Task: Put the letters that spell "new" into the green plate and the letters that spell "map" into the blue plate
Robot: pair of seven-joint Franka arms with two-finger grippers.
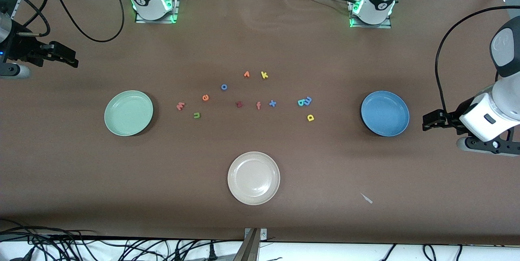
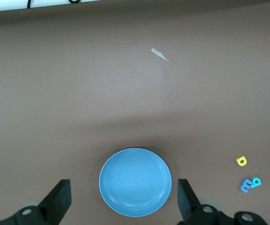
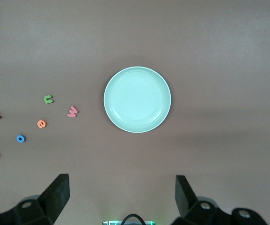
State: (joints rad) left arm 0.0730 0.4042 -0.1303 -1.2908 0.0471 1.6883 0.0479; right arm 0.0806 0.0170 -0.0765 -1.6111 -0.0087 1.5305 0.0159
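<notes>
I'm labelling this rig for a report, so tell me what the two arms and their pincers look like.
Both arms are glossy white with dark grey joint bands, on bases lit green with a red button each. Black cables loop from them. The left pincer is black, with two blocky matte fingers under a white wrist housing. The right pincer is black too, on a dark wrist with a silver cylinder.

The left arm, white-shelled with a black two-finger left gripper (image 1: pixel 424 122), reaches in from its own end of the surface and hangs in the air, its fingers (image 2: pixel 60 199) spread wide and holding nothing; the right arm waits likewise at its end, its black two-finger right gripper (image 1: pixel 75 61) aloft, fingers (image 3: pixel 57 192) fully apart and empty.
</notes>
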